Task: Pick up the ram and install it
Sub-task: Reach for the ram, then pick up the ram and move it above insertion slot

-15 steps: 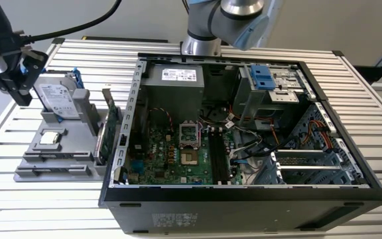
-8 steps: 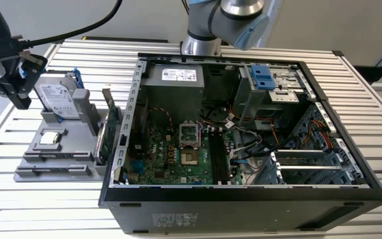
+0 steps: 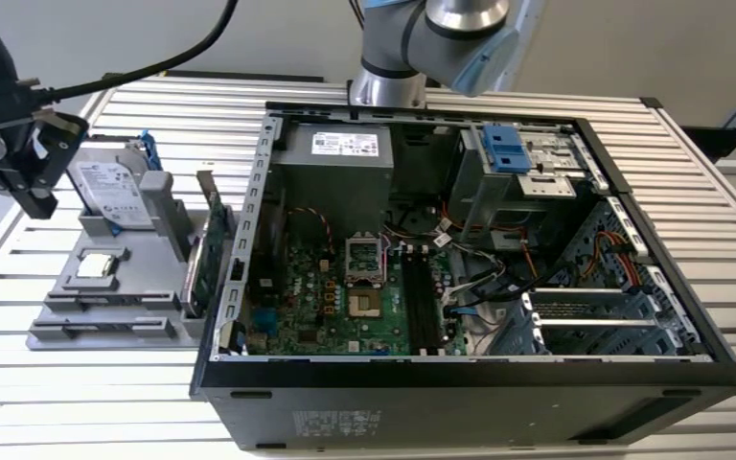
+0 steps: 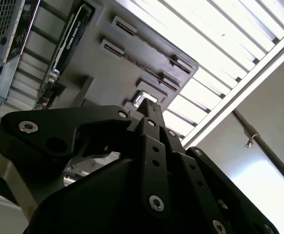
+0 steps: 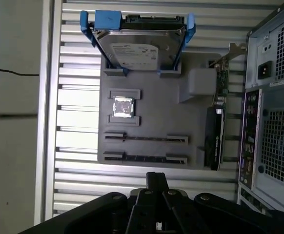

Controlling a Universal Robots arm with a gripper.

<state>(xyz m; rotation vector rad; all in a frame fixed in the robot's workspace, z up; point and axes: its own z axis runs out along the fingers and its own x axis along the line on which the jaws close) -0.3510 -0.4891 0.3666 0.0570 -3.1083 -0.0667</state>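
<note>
The fingers [image 5: 156,179] are clenched together with nothing between them. They hang over the grey holder [image 5: 152,105].

Closest to the fingers on the holder are two long narrow slots lying side by side. The ram [image 5: 144,159] looks to be the thin dark strip standing on edge in the nearer slot. Its face is hidden, so I cannot tell for sure. It is clear of the gripper [image 4: 149,109].

Past the slots, a small square processor chip [image 5: 123,107] sits in its own recess. Beyond that, the silver hard drive [image 5: 142,48] leans in its blue bracket [image 5: 107,19] at the holder's far end. The green expansion card [image 5: 215,131] stands on edge along the side of the holder that faces the computer case [image 5: 273,97].

In the exterior view the gripper is at the left, above the holder and near the hard drive. The case lies open on its side at the holder's right. The motherboard [image 3: 342,287] is exposed inside it, and the dark memory slots [image 3: 422,307] run along the board's right side. The arm's base [image 3: 394,86] rises behind the case.
</note>
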